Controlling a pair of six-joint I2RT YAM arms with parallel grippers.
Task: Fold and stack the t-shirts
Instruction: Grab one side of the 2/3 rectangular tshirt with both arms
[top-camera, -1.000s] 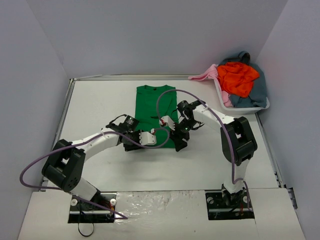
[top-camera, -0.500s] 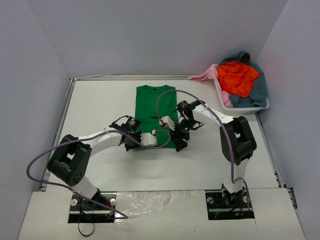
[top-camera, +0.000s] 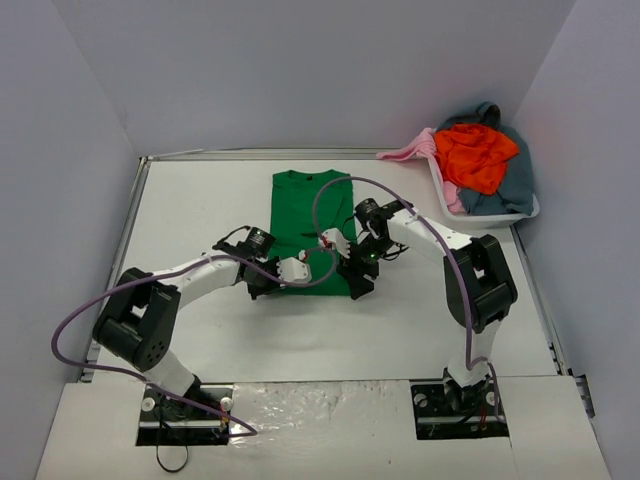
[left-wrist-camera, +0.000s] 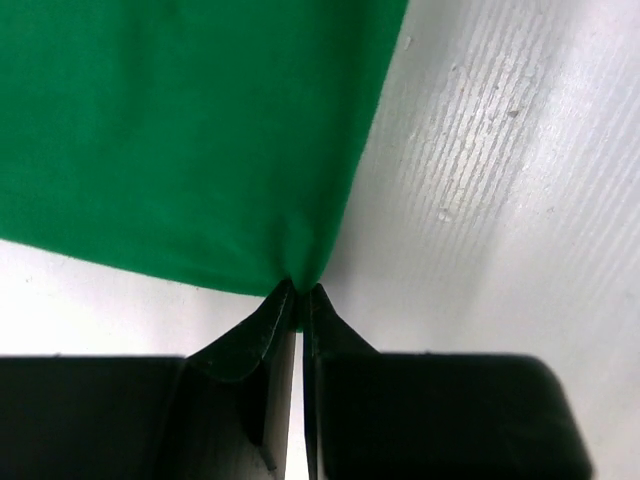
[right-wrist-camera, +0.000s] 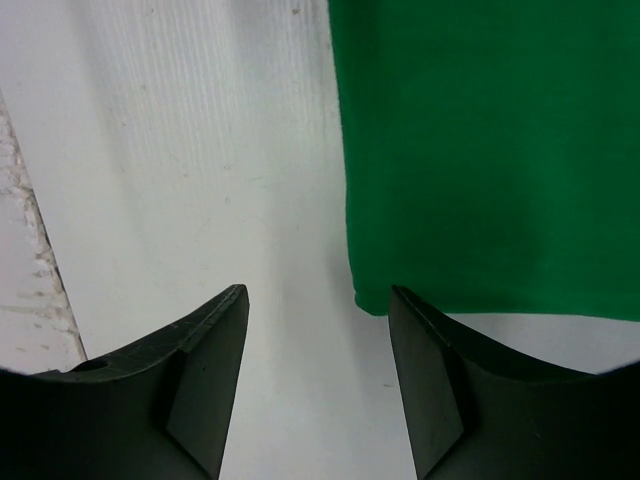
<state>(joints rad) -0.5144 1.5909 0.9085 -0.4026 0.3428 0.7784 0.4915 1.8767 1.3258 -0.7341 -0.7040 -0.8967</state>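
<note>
A bright green t-shirt (top-camera: 311, 215) lies flat on the white table, folded into a long strip. My left gripper (top-camera: 272, 286) is at its near left corner. In the left wrist view it (left-wrist-camera: 300, 290) is shut on that corner of the green cloth (left-wrist-camera: 180, 130). My right gripper (top-camera: 357, 284) is at the near right corner. In the right wrist view it (right-wrist-camera: 318, 300) is open and empty, low over the table, with the green shirt's corner (right-wrist-camera: 480, 150) just inside the right finger (right-wrist-camera: 425, 370).
A white tub (top-camera: 522, 214) stands at the far right. It holds an orange-red shirt (top-camera: 478, 152), a grey-blue one (top-camera: 515, 180) and a pale pink one (top-camera: 410, 152) hanging over its left rim. Grey walls enclose the table.
My left arm has shifted slightly right and away, bringing its gripper onto the shirt's near left corner. The right arm has barely moved.
</note>
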